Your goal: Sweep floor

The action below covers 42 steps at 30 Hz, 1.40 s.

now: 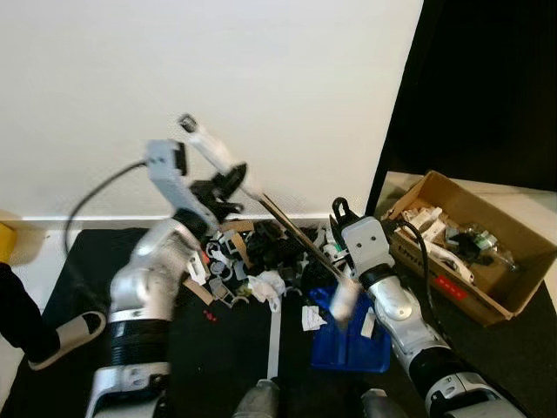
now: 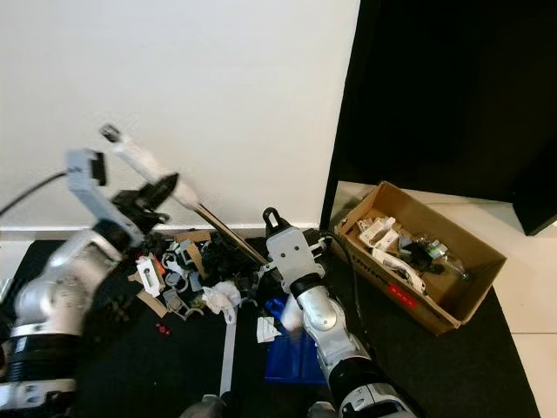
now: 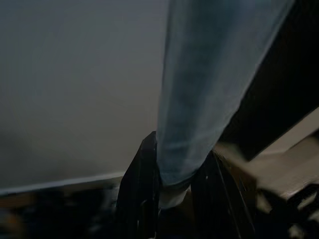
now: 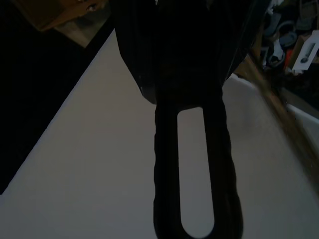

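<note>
My left gripper [image 1: 228, 185] is raised near the wall and shut on the white broom handle [image 1: 207, 146]. In the left wrist view its black fingers [image 3: 137, 194] clamp the pale handle [image 3: 209, 89]. The broom's thin shaft [image 1: 291, 228] slants down to the right over a pile of debris [image 1: 252, 259] on the black mat. My right gripper [image 1: 344, 218] is shut on the black loop handle [image 4: 192, 164] of the blue dustpan [image 1: 350, 344]. The dustpan rests on the mat just right of the pile. A blurred white piece [image 1: 344, 303] shows above the pan.
An open cardboard box [image 1: 487, 287] of parts stands at the right on the floor. At the left, a person's dark leg [image 1: 17, 313] and a sandal [image 1: 74, 331] rest on the mat's edge. The white wall [image 1: 261, 70] is close behind the pile. A white strip [image 1: 274, 335] lies on the mat.
</note>
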{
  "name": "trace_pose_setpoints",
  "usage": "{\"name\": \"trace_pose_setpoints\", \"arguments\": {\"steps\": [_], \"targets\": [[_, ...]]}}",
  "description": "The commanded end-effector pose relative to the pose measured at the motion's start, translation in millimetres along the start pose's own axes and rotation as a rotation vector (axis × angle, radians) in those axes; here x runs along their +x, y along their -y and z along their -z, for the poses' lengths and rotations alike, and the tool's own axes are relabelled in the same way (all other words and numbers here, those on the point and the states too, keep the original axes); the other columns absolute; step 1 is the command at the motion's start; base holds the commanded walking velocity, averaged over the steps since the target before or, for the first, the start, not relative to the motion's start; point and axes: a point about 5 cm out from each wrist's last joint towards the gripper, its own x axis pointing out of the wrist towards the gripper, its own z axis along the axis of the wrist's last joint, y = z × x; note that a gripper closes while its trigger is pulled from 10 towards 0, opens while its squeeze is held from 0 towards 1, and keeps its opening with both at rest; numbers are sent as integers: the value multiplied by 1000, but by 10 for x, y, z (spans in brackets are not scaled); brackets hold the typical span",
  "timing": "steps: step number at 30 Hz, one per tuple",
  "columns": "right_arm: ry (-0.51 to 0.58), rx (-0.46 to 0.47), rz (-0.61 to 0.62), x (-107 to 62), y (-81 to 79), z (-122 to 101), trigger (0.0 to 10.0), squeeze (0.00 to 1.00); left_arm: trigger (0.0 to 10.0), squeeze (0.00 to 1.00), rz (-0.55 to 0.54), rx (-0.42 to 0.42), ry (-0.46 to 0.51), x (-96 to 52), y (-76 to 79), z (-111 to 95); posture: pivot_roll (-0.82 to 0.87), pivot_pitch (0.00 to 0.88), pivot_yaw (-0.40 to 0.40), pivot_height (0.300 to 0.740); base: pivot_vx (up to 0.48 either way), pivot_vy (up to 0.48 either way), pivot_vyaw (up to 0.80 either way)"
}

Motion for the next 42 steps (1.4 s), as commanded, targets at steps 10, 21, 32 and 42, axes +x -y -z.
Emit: {"name": "trace_pose_setpoints", "arguments": {"steps": [10,21,32,42], "targets": [[-5,29,-11,-44,-67,23,10000,0,10000,0,-141,187,-178,-318,-54,450,140,262,121,740,0,0,0],[-1,22,-49,-50,-156,11,10000,0,10000,0,-404,232,-287,-300,-421,979,117,282,122,740,0,0,0],[1,12,-121,-95,-268,16,10000,0,10000,0,-523,161,-228,-106,-551,1016,113,333,128,740,0,0,0],[18,23,-108,-45,-273,-45,10000,0,10000,0,-495,-161,-240,68,-387,1310,84,340,124,740,0,0,0]]}}
